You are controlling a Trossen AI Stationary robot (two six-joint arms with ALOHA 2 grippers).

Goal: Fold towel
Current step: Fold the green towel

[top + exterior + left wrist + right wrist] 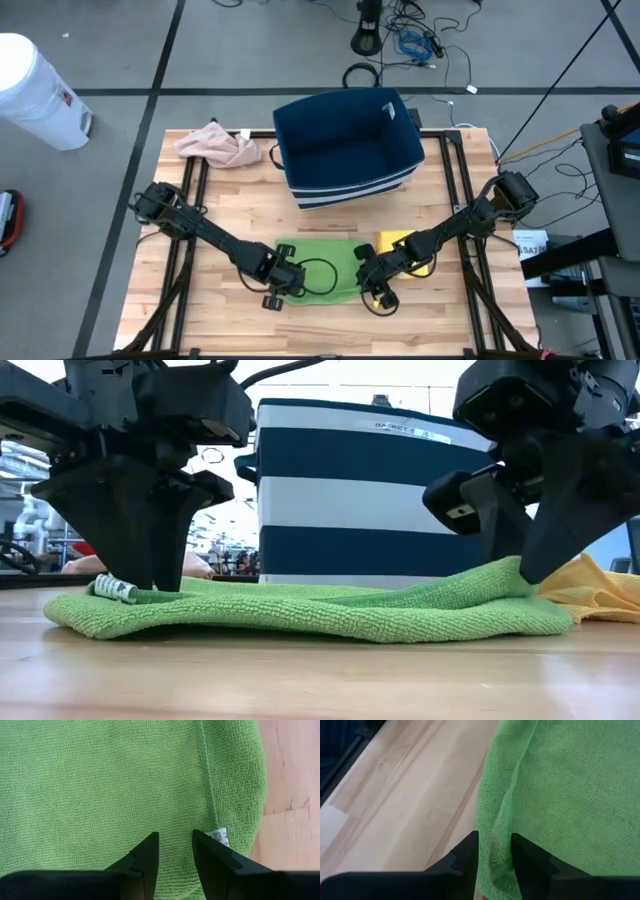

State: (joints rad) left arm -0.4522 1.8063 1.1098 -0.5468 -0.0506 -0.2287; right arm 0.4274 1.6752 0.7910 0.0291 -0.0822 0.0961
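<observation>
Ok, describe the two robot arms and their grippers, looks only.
Both arms are dark, slim and jointed. The left gripper and right gripper each carry a looped black cable. Wrist views show two black, wedge-shaped fingers tapering to points, with a stepped notch on the outer edge. The low view shows blocky black housings; the right one bears a small yellowish label.
</observation>
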